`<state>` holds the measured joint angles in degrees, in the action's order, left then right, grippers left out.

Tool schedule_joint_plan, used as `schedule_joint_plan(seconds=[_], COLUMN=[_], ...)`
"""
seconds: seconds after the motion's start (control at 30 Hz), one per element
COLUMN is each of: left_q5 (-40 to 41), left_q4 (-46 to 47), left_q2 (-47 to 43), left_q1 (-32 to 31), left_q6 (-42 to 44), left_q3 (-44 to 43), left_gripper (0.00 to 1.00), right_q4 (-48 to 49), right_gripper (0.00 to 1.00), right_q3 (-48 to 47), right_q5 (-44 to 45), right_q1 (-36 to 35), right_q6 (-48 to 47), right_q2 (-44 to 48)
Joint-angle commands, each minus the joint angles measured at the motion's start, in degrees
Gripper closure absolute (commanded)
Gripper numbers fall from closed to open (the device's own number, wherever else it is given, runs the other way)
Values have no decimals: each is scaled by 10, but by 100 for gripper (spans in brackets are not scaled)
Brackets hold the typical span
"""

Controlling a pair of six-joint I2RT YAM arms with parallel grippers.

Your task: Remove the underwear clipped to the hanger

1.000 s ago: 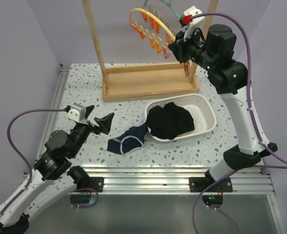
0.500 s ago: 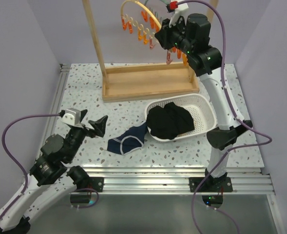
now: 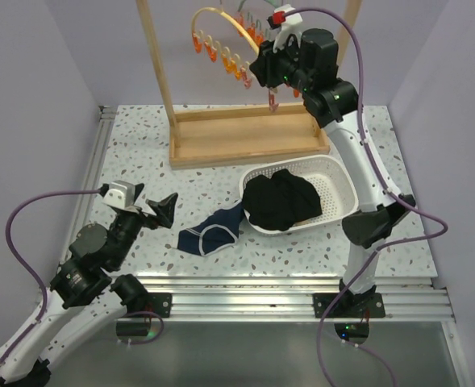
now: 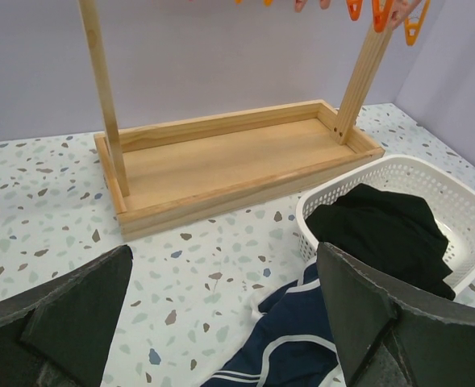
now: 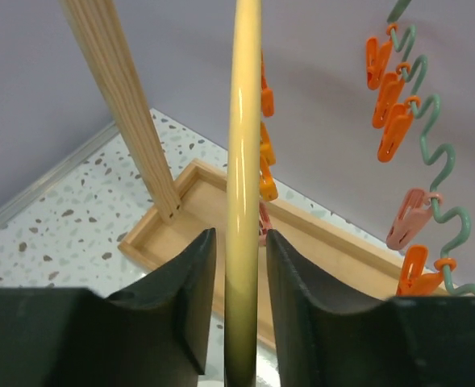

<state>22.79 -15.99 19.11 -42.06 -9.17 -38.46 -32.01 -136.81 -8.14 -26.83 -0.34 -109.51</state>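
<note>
The right gripper (image 3: 259, 69) is raised at the far side, up among the orange clips (image 3: 221, 55) of the hanger (image 5: 243, 161). Only the right wrist view shows its fingers clearly. The two fingers (image 5: 181, 306) straddle the hanger's cream bar, one on each side, with barely a sliver showing beside the bar near the tips. That view also shows a green wavy hanger (image 5: 431, 210) off to the right, carrying orange and pink clips. It is hard to make out from above.

The left gripper (image 3: 152, 211) is held well above the table at the near left. Its jaws are wide apart and it holds nothing. Its wrist view looks out between its two dark fingers, which frame the scene on either side.

The underwear is down on the table (image 3: 140, 153), as the top view shows in full. A black pile (image 3: 281, 200) fills the left part of the white basket (image 3: 346, 181), which stands just near of the wooden rack (image 3: 245, 137). A navy pair (image 3: 209, 236) with white trim lies flat on the table and reaches up to the basket's left end.

The left wrist view cuts the navy pair at its bottom edge. It shows the clips only as tips along its top edge, and the right arm not at all. It does show the basket's mesh wall, with the black cloth heaped against the near rim.
</note>
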Motion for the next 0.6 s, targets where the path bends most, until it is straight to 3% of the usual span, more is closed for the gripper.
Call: schedule_joint_plan(seconds=[0.0,0.03,0.07,0.13,0.17,0.23,0.4,0.5,0.57], left_q5=[-3,-4,-5,-6,-6,-6,-7,-7,-7], left_q4=[-4,-4,-4,-4,-4,-5,-4,-4,-3], left_q2=[0,0,1,1,1,-1,1,4,6], left_q1=[1,1,1,1,1,1,1,1,1], left_q6=[13,13,13,12,12,11,13,15,15], left_q3=[4,3,3,2,3,5,4,4,6], left_gripper=[0,0,0,0,0,0,0,0,0], right_q4=[45,45,45,41,37,22,-39,-110,-173], right_gripper=[62,59,48,36,18,4,1,1,1], right_q3=[10,17,22,31,34,39,58,106,183], right_q5=[-23,-24,-25,-28,-28,-35,-96,-219,-318], right_q1=[0,1,1,1,1,0,0,0,-1], right_q6=[-23,-26,-26,-32,-34,-51,-134,-255,-391], right_q2=[61,71,76,85,97,114,187,237,269])
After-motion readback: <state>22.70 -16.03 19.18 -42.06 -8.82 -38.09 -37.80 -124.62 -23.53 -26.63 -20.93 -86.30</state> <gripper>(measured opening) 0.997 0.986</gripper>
